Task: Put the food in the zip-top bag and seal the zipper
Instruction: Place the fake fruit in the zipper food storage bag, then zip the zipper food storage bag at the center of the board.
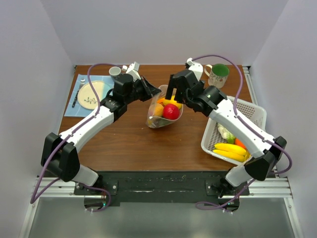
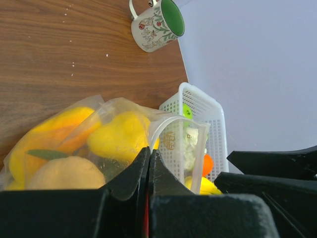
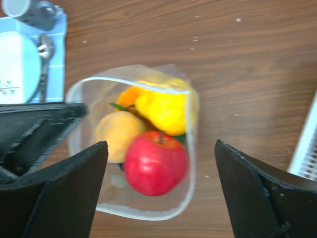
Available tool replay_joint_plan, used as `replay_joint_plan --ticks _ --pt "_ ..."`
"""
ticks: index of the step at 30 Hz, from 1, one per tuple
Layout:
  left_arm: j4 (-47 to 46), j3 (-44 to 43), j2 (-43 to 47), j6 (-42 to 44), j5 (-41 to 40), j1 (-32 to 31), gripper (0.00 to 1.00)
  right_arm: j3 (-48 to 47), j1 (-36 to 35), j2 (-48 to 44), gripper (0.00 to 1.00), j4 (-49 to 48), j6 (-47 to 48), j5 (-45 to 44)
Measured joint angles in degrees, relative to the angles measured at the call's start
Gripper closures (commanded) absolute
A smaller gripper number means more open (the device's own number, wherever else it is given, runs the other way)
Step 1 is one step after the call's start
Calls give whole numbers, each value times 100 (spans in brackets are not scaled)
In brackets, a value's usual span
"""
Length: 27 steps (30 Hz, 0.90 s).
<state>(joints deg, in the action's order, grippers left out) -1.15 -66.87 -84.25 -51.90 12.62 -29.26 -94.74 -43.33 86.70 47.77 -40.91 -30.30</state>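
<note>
White walls close round a brown wooden bench (image 1: 124, 144). From the top camera, the zip-top bag (image 1: 154, 121) stands mid-bench with its mouth gaping upward. Food's in there: a red apple (image 1: 171, 111) plus orange and yellow pieces. The left tool (image 1: 152, 92) sits at the bag's left rim, and the right tool (image 1: 172, 97) hangs directly over the mouth. Off to the right, a white basket (image 1: 250, 111) holds yellow bananas (image 1: 230, 150) and an orange piece (image 1: 239, 143). There's a green-lined mug (image 1: 217, 74) at the far edge and a plate (image 1: 91, 94) on a blue mat (image 1: 72, 110) at far left.

Left wrist camera now: the left tool's two fingers (image 2: 129, 178) are pressed tight together. The bag's clear edge looks pinched between them, though the film is hard to trace right at the tips. A yellow piece (image 2: 121, 136) bulges against the plastic just behind.

Right wrist camera, looking straight down: the right tool's fingers are spread wide with nothing gripped, one on either side of the open bag. The zipper (image 3: 143, 85) runs round the mouth, unsealed. The apple lies nearest the camera, with a tan round fruit (image 3: 116, 134) touching it on the left.
</note>
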Motion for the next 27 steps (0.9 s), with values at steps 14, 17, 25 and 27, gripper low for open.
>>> replay_joint_plan --ticks 14,17,25,27 --pt "-7 2 0 7 111 0 100 33 291 879 62 140 232 0" --pt "-4 2 0 55 181 0 100 -142 372 1082 72 247 258 20" --pt "2 2 0 350 415 0 100 -1296 719 1585 97 538 365 149" --pt "2 2 0 424 476 0 100 -1467 763 1700 97 566 385 157"
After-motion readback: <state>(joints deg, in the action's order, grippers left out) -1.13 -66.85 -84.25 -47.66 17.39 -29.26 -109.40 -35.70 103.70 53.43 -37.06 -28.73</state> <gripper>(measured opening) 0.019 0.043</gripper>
